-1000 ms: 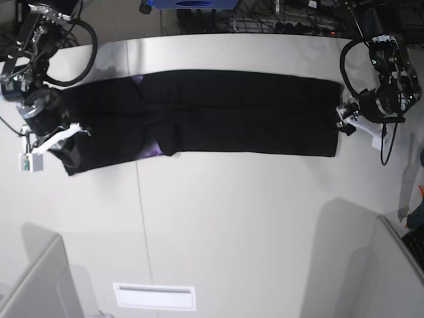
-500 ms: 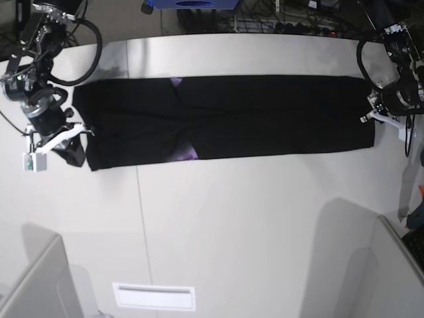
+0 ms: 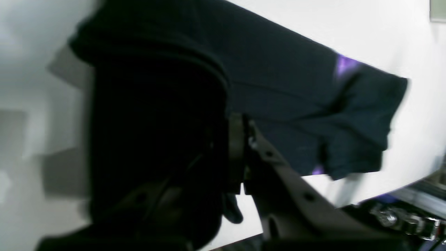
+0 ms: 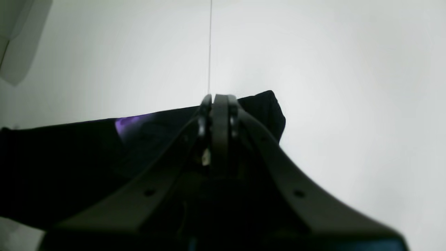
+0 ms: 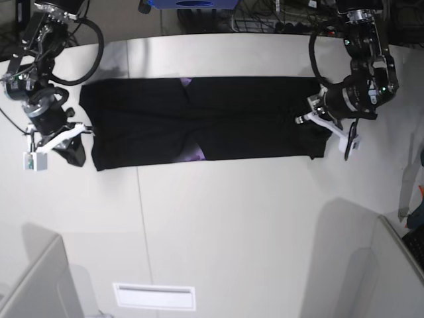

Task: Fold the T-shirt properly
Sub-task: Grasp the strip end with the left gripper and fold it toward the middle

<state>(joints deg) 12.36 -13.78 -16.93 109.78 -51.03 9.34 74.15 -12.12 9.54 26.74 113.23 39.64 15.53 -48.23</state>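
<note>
The black T-shirt [image 5: 232, 119] lies as a long band across the far half of the white table [image 5: 232, 218], with a bit of purple print [image 5: 195, 156] at its near edge. My right gripper [image 5: 81, 142] is shut on the shirt's end at the view's left; in the right wrist view its jaws [image 4: 216, 101] pinch the black cloth [image 4: 69, 157]. My left gripper [image 5: 315, 126] holds the opposite end, pulled inward. In the left wrist view the cloth [image 3: 296, 87] is bunched over the gripper [image 3: 240, 146], hiding one finger.
A table seam [image 5: 142, 218] runs front to back left of centre. A white rectangular label [image 5: 154, 296] lies near the front edge. Grey panels stand at the front left [image 5: 33, 285] and front right [image 5: 397, 265]. Cables and a blue object [image 5: 192, 3] sit behind the table.
My left gripper has moved towards the view's left with the shirt's end, so the band is shorter. My right gripper has stayed almost in place, still holding its end.
</note>
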